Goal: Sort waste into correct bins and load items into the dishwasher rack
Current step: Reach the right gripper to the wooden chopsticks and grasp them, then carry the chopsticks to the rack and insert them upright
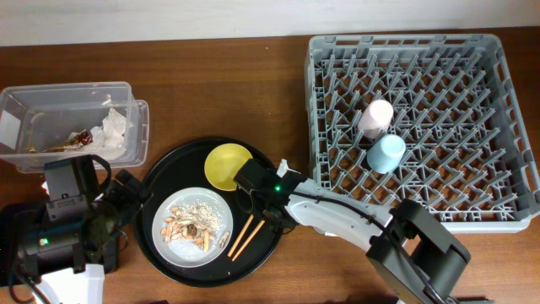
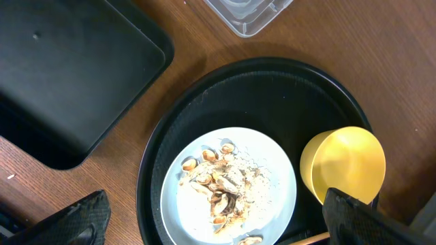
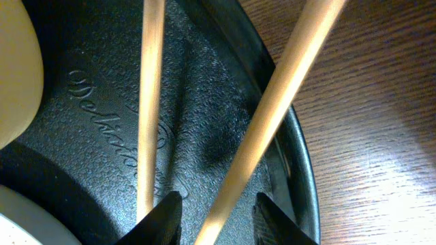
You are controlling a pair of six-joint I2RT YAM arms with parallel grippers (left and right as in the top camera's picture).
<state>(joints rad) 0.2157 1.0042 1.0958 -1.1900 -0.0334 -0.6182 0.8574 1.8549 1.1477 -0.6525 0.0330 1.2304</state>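
Right end effector (image 3: 219, 201) straddles one chopstick (image 3: 276, 112), seemingly without contact.

We list: chopsticks (image 1: 241, 236) hemmed by white plate (image 1: 190, 252) left, yellow bowl (image 1: 226, 166) far; bare table (image 1: 228, 93) open between tub (image 1: 67, 86) and rack (image 1: 405, 40).

The overhead camera looks straight down on the whole table (image 1: 236, 84). The left wrist camera faces down from higher up, with the round black tray (image 2: 272, 88) between the left fingers (image 2: 75, 221). The right wrist camera sits very close, with the chopsticks (image 3: 151, 102) just beyond the right fingers (image 3: 162, 219). All three views share that tray.
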